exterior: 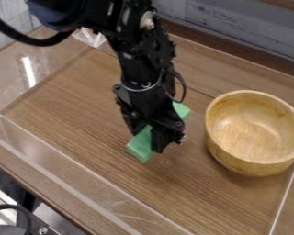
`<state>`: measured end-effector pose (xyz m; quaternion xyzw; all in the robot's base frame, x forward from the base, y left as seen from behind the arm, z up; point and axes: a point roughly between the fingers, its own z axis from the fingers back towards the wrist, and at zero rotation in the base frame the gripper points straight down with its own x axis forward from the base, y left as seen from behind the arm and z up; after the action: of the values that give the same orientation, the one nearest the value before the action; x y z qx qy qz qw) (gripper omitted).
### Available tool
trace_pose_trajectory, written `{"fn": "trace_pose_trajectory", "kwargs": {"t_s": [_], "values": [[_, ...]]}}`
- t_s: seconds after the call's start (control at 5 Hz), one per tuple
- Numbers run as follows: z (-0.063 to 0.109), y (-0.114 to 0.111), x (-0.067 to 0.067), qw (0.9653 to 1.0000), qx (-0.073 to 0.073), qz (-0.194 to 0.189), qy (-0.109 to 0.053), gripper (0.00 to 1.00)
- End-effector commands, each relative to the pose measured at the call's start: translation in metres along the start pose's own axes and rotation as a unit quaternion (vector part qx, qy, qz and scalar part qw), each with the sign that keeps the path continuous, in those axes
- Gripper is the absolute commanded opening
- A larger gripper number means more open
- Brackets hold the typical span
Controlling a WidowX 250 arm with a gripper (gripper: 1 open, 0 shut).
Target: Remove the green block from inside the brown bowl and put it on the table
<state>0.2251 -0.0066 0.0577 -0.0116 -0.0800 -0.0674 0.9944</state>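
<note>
My black gripper [156, 139] points straight down over the table [76, 110], left of the brown bowl [254, 131]. It is shut on the green block [146, 147], a bright green bar that runs from beside the fingers at the upper right down to a lower end at or just above the tabletop. Most of the block's middle is hidden behind the fingers. The round light-brown wooden bowl stands empty on the right side of the table, apart from the gripper.
Low clear acrylic walls [63, 188] edge the table along the front and left. The black arm [100, 23] reaches in from the upper left. A grey surface [242, 27] lies beyond the table's far edge.
</note>
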Motion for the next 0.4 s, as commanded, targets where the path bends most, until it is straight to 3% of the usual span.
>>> {"fn": "trace_pose_trajectory", "kwargs": {"t_s": [0.0, 0.2], "values": [[0.006, 0.0058, 0.016, 0.9997, 0.004, 0.008, -0.023, 0.0], [0.0021, 0.0085, 0.0185, 0.9997, 0.005, 0.012, -0.019, 0.0]]}}
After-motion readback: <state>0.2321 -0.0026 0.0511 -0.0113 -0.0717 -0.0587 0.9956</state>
